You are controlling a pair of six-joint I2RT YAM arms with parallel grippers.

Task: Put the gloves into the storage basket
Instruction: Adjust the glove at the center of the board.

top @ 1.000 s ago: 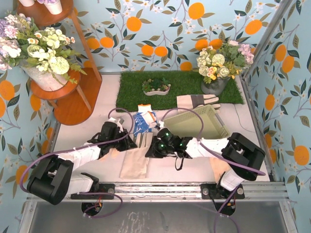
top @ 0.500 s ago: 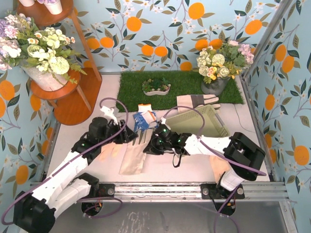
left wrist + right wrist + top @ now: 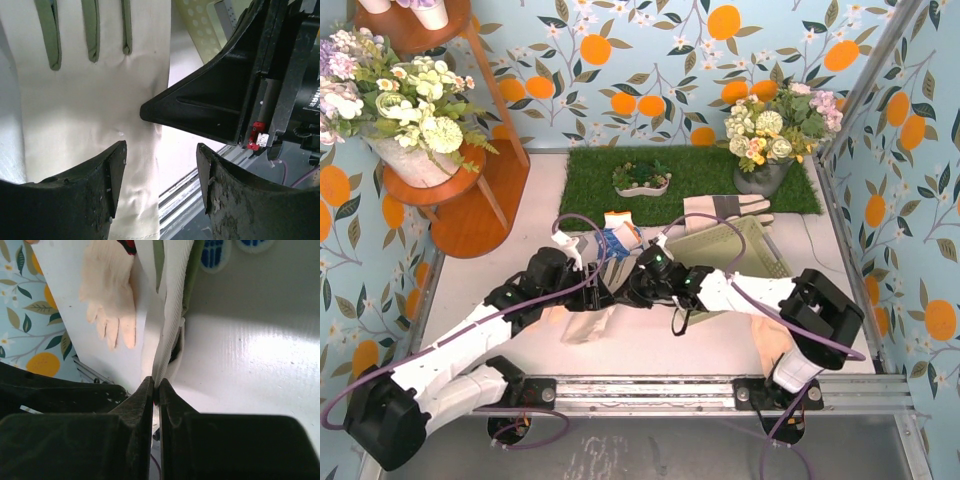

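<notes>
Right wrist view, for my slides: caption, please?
Right gripper shut on the cream-and-green glove, a peach glove lying beyond.

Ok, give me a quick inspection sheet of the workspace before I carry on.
Surface: white table, grass mat at the far side.
Job's things: storage basket, no glove seen in its visible part; tan glove on the table; blue-and-white glove and work glove outside the basket.
Clutter: nothing seen.
Grippers: right gripper shut on the tan glove's edge; left gripper open over it.
Cables: purple cables, one looping over the basket.
Surroundings: plant dish, flower pot, wooden stand, orange-print walls.
</notes>
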